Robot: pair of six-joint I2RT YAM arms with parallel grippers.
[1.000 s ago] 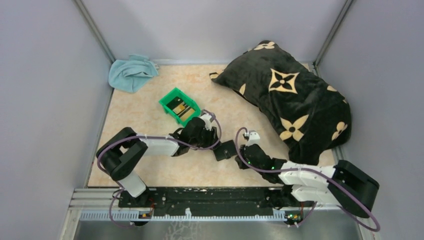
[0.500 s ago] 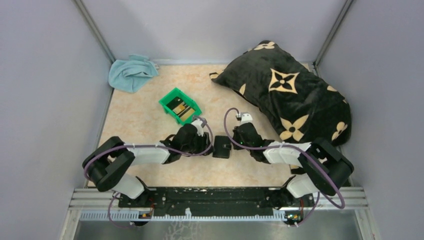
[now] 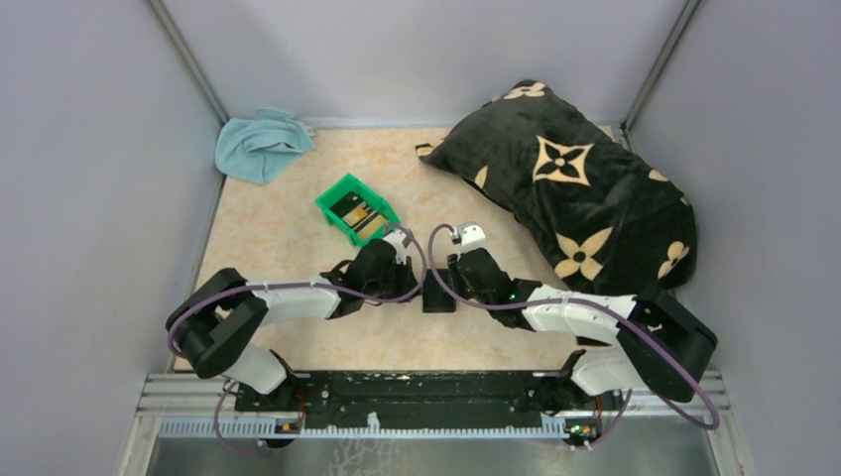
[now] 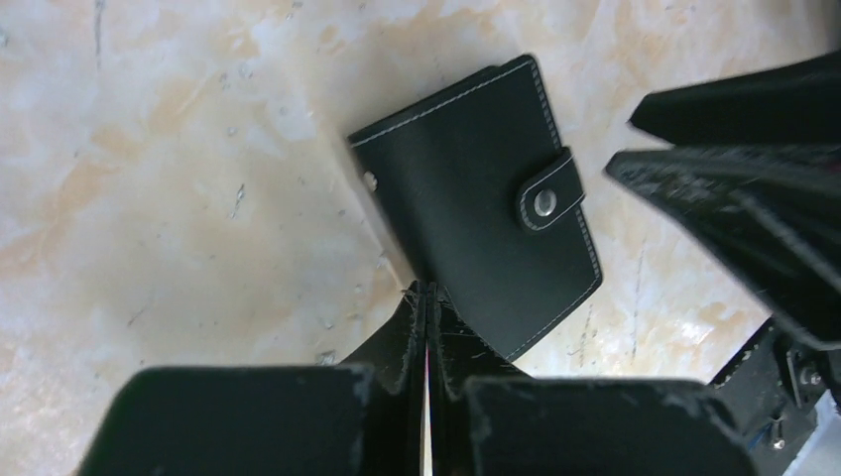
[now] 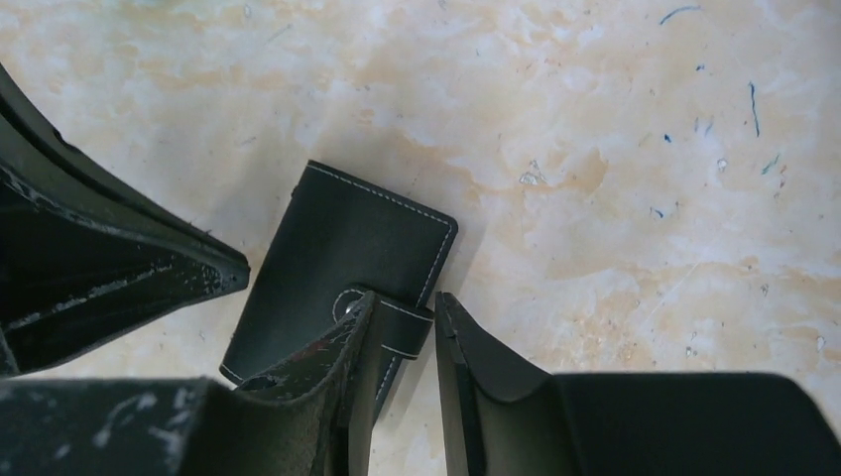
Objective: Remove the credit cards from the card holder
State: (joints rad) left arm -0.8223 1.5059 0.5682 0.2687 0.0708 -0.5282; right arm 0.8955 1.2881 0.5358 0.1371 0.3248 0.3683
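Black stitched folding card holder point(image 4: 476, 198) lies closed on the marbled desk point(image 5: 595, 149). My left claw point(image 4: 426, 293), pinched shut, touches its nine-o'clock edge. My right claw point(image 5: 407, 302) is slightly parted at three o'clock.

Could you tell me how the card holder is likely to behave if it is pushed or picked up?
The card holder lies flat and low, so it should slide rather than tip or roll. Its snap strap is fastened, so it would likely lift as one fairly stiff slab, not flop open. Flat on the table, its thin edge may be hard to pinch.
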